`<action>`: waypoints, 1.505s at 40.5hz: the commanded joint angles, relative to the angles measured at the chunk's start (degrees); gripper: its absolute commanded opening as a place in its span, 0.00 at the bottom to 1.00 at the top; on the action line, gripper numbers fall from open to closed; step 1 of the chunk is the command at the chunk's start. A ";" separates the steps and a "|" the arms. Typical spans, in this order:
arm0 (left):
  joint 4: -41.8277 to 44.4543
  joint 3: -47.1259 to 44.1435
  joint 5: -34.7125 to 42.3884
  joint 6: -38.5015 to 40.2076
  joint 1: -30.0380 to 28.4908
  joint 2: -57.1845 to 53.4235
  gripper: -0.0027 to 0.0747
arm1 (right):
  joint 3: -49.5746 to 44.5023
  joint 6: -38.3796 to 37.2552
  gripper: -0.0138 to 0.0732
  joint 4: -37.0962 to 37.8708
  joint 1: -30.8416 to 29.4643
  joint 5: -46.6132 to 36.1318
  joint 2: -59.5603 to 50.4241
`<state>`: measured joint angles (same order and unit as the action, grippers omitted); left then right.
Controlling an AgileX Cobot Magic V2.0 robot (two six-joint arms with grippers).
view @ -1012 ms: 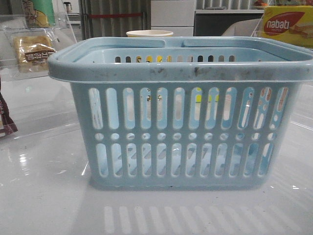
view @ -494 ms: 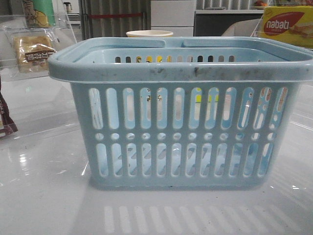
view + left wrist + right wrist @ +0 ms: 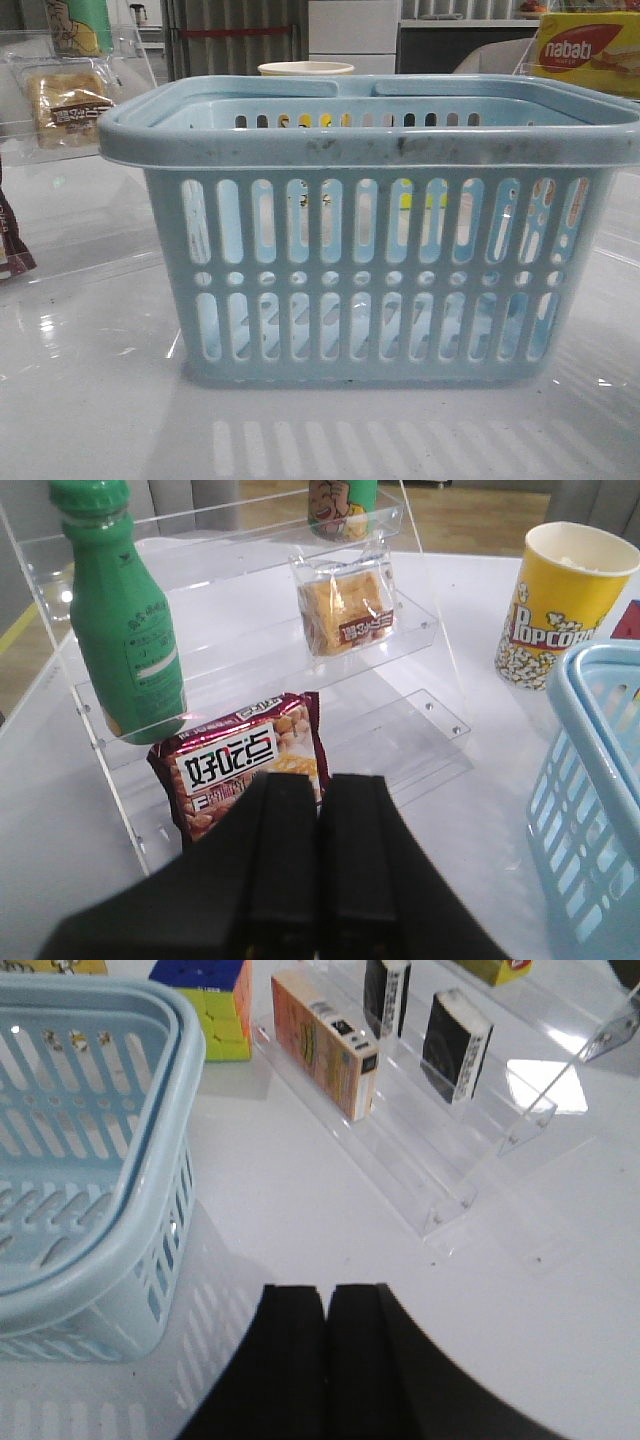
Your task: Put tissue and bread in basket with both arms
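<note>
The light blue basket (image 3: 370, 230) stands mid-table; it also shows in the left wrist view (image 3: 590, 780) and the right wrist view (image 3: 80, 1150). The bread (image 3: 345, 605), golden-brown in clear wrap with a brown label, leans on the middle step of a clear stand; it also shows in the front view (image 3: 68, 108). Two whitish packs with dark bands, tissue (image 3: 455, 1045) and a like one (image 3: 387, 995), stand on another clear stand. My left gripper (image 3: 320, 780) is shut and empty, just short of a dark red snack bag (image 3: 240, 765). My right gripper (image 3: 327, 1290) is shut and empty over bare table beside the basket.
A green bottle (image 3: 125, 620) stands on the left stand and a popcorn cup (image 3: 560, 605) beside it. An orange box (image 3: 325, 1045) and a colour cube (image 3: 215, 1000) sit near the tissue stand. A yellow nabati box (image 3: 590, 50) is at the back right.
</note>
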<state>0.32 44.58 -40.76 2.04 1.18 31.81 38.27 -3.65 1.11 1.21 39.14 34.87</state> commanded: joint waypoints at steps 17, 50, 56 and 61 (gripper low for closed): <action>-0.32 0.27 5.52 -3.25 0.34 3.79 0.74 | 1.78 0.29 0.82 0.46 -0.10 -1.00 9.97; -6.56 -2.46 7.31 -7.72 11.72 3.79 0.69 | 34.25 0.23 0.82 -1.50 -13.60 -0.83 46.36; -6.56 -2.46 7.31 -7.72 11.72 3.79 0.69 | 38.02 0.23 0.82 -1.50 -13.60 -1.86 52.35; -6.56 -2.46 7.31 -7.72 11.72 3.79 0.69 | 39.78 0.23 0.82 -1.50 -13.60 -5.01 56.36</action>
<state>-5.50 40.52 -38.45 -5.72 12.54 35.15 75.00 -3.65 -0.42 -12.12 39.48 91.23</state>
